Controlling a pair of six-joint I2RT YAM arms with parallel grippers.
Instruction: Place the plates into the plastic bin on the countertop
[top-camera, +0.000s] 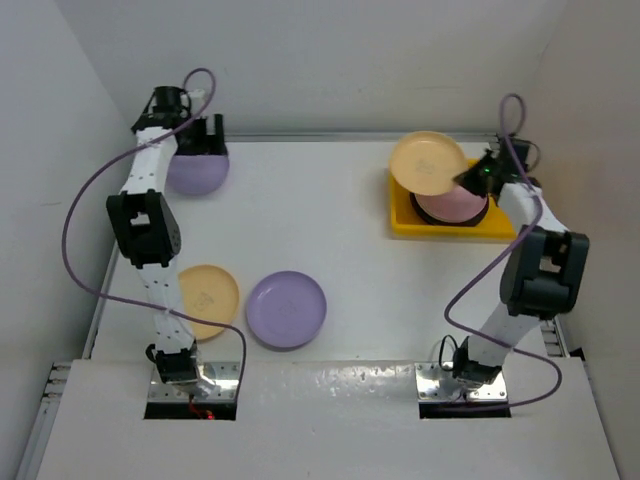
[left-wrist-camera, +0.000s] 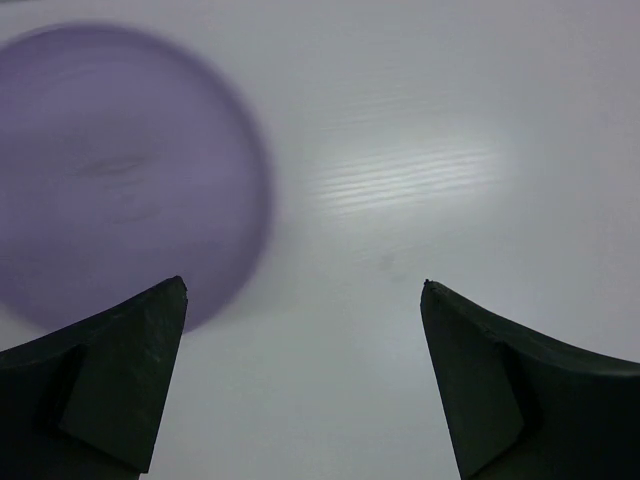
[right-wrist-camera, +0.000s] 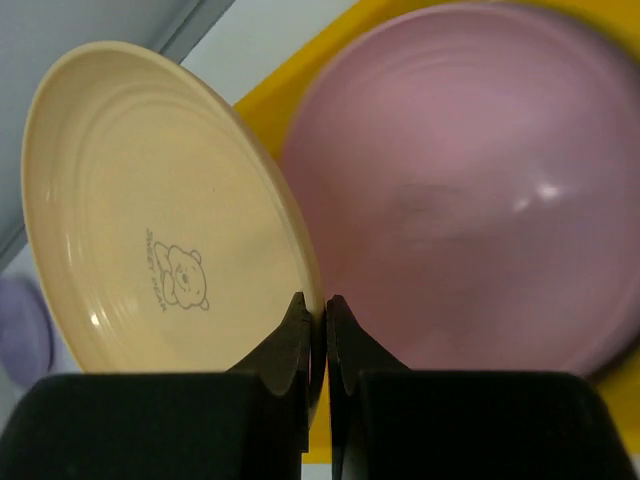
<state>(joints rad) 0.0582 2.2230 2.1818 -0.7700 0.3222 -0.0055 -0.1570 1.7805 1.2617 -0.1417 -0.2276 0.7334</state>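
The right gripper (right-wrist-camera: 318, 305) is pinching the tilted yellow plate (right-wrist-camera: 150, 210) over the plastic bin (top-camera: 400, 222).
Nearest, a flat yellow plate (top-camera: 207, 297) and a near lavender plate (top-camera: 286, 309) are lying on the countertop (top-camera: 330, 220); farther back, the left gripper (left-wrist-camera: 305, 290) is gaping wide at the far lavender plate (left-wrist-camera: 110, 190).

plastic bin (top-camera: 399, 212): yellow | pink plate (right-wrist-camera: 470, 200): plain | cream plate (right-wrist-camera: 140, 180): pale yellow (small bear print) | countertop (top-camera: 330, 220): white

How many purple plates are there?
2. The near purple plate lies on the countertop between the arms; the far purple plate is by the left gripper. Another could hide under the pink plate.
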